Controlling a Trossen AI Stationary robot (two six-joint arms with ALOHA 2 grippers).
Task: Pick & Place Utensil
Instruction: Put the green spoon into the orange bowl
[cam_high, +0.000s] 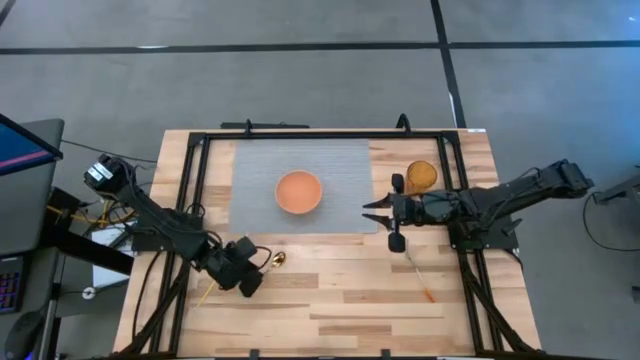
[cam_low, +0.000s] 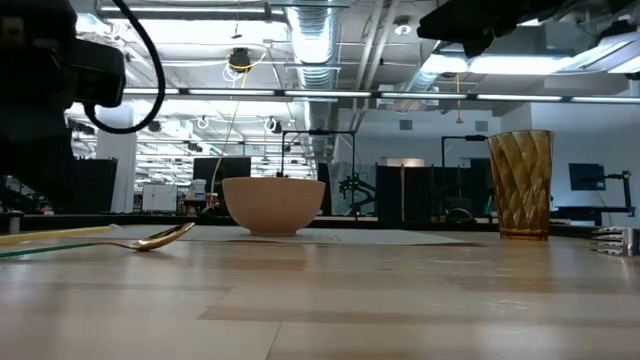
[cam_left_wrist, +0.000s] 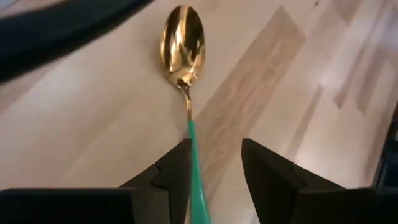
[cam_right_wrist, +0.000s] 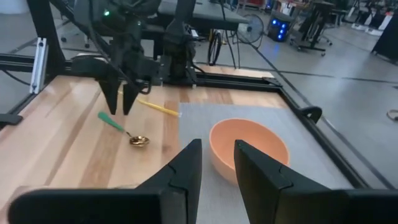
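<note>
Spoon (cam_left_wrist: 184, 46) flat on wooden surface (cam_high: 350, 290), green handle just inside parted fingers of left tool (cam_left_wrist: 214, 163). Risk: off-centre closure, thin handle skidding aside. Right tool (cam_right_wrist: 217, 163) apart, waiting above mat.

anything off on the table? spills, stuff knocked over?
Nothing stands out. The bowl sits upright on the grey mat, the amber glass stands upright beside it, and the gold spoon lies flat on the wood by the left claw. No spills.
</note>
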